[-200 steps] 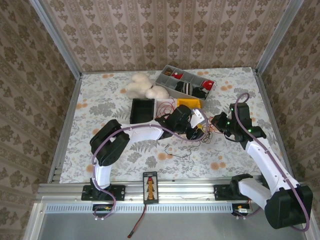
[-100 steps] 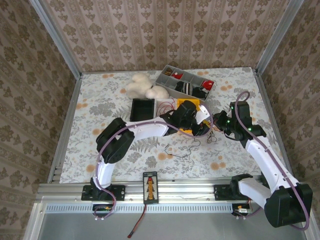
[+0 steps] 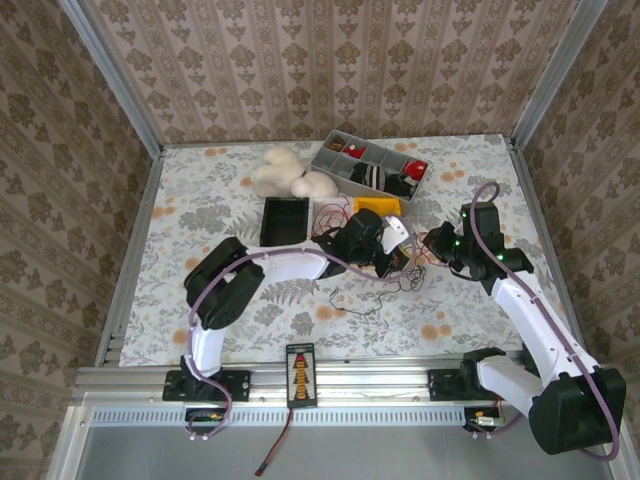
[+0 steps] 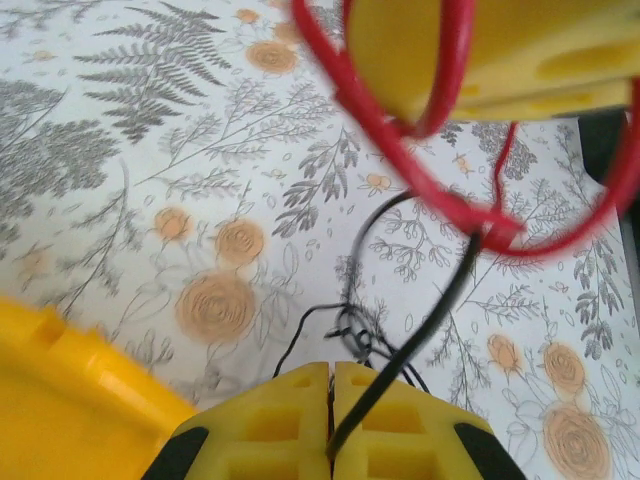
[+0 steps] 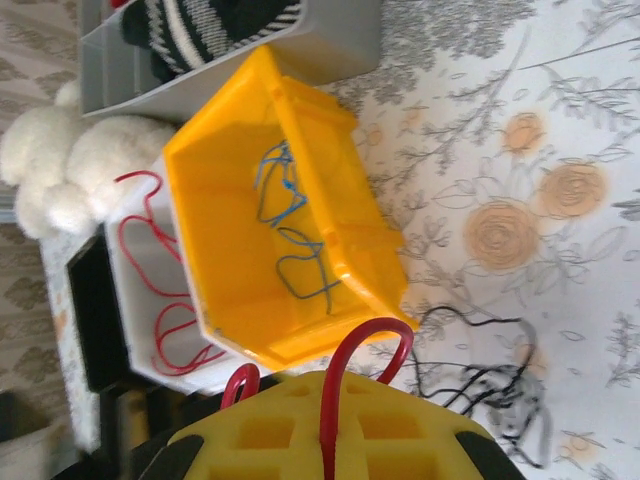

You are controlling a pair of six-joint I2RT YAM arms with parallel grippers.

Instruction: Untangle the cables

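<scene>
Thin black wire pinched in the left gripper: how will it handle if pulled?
Likely floppy: the thin black wire curls loosely on the table beyond the left gripper. Probably light. Pulling may drag the red wire it meets.

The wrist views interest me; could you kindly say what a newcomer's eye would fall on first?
Mid-table, the left end effector is shut on a thin black wire above the flowered tablecloth. The right end effector pinches a thin red wire close to an open yellow plastic bin holding a thin blue wire.
</scene>
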